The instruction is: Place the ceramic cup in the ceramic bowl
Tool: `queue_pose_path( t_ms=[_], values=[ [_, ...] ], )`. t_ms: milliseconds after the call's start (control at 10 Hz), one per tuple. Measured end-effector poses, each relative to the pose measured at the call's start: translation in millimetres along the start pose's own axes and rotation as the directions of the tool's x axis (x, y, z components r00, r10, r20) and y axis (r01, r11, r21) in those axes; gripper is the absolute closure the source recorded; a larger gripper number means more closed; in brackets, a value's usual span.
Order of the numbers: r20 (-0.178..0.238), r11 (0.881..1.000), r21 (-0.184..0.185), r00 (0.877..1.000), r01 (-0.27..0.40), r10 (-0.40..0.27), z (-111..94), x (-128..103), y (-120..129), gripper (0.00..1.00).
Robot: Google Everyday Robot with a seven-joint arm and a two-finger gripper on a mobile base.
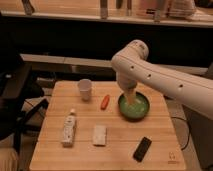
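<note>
The white ceramic cup (85, 89) stands upright at the back left of the wooden table (115, 150). The green ceramic bowl (142, 111) sits to its right, at the back right of the table. My gripper (131, 98) hangs at the end of the white arm (150, 72), high over the bowl's left half, well to the right of the cup. It hides part of the bowl's inside.
An orange carrot-like piece (104, 102) lies between cup and bowl. A white bottle with a label (68, 128) lies at the left, a white sponge-like block (99, 135) in front, a black device (142, 148) at the front right. A dark chair (15, 100) stands left of the table.
</note>
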Motion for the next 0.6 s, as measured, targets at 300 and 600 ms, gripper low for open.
queue_pose_path(
  t_ms=[300,600],
  values=[
    [0.017,0.998,0.021,0.998,0.063,-0.063,5,-35,-19,0.2],
    [0.034,0.994,0.032,0.993,0.108,-0.109,10,-48,-28,0.2]
  ],
)
